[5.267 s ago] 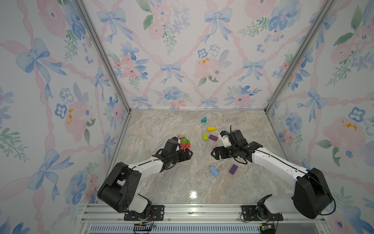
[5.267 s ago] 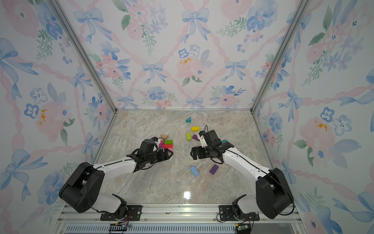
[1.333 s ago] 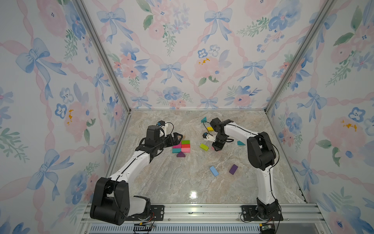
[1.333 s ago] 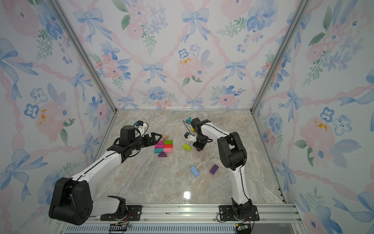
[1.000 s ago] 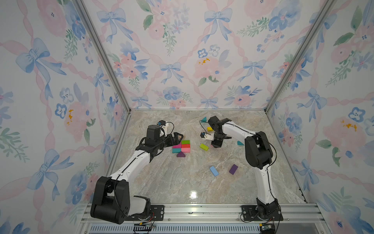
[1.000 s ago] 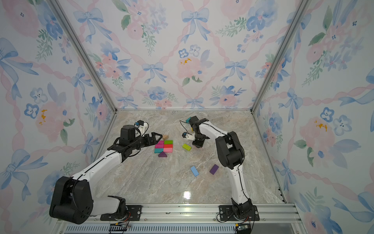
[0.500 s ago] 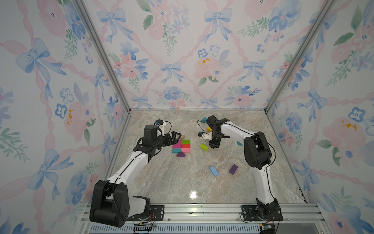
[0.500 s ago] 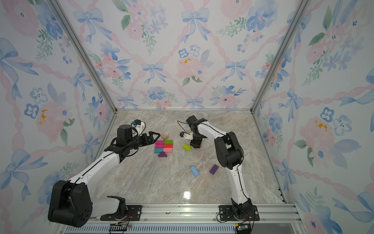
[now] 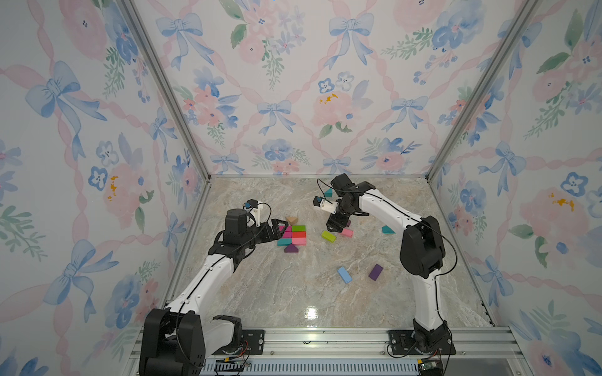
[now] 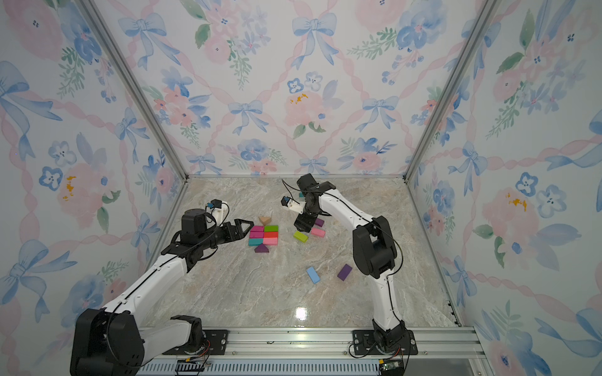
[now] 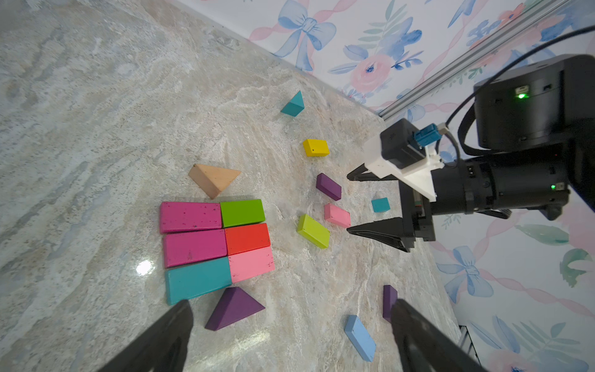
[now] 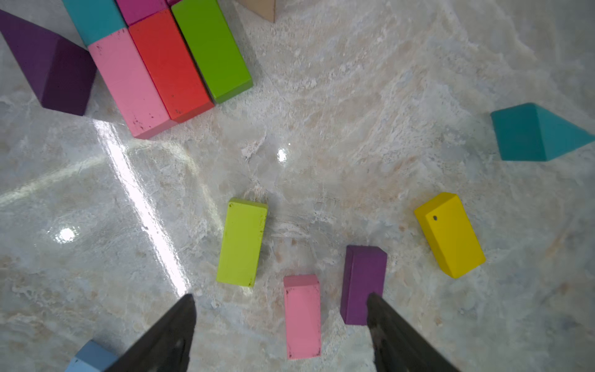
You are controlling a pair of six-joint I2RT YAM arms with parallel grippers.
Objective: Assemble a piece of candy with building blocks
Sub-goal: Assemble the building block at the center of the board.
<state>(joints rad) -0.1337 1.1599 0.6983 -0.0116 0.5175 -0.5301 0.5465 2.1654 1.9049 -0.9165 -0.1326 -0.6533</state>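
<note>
Six building blocks lie packed in a rectangle (image 9: 293,235): magenta, green, red, pink and teal bricks. A tan prism (image 9: 292,220) lies at its far side, a purple prism (image 9: 291,249) at its near side. My left gripper (image 9: 280,225) hovers open at the rectangle's left edge, holding nothing. My right gripper (image 9: 335,223) points down, open, over loose bricks. A pink brick (image 12: 302,317) lies on the floor between its fingers, apart from both. A purple brick (image 12: 363,283) sits by one fingertip (image 12: 375,302), and a lime brick (image 12: 242,241) lies just ahead.
A yellow brick (image 12: 450,235) and a teal prism (image 12: 534,132) lie beyond the right gripper. A blue brick (image 9: 344,274) and another purple brick (image 9: 376,271) rest nearer the front. A small teal block (image 9: 387,229) lies right of the right gripper. Flowered walls close three sides.
The right gripper has shifted slightly left and its jaws have narrowed a little, still open. The left arm has drawn back a little to the left.
</note>
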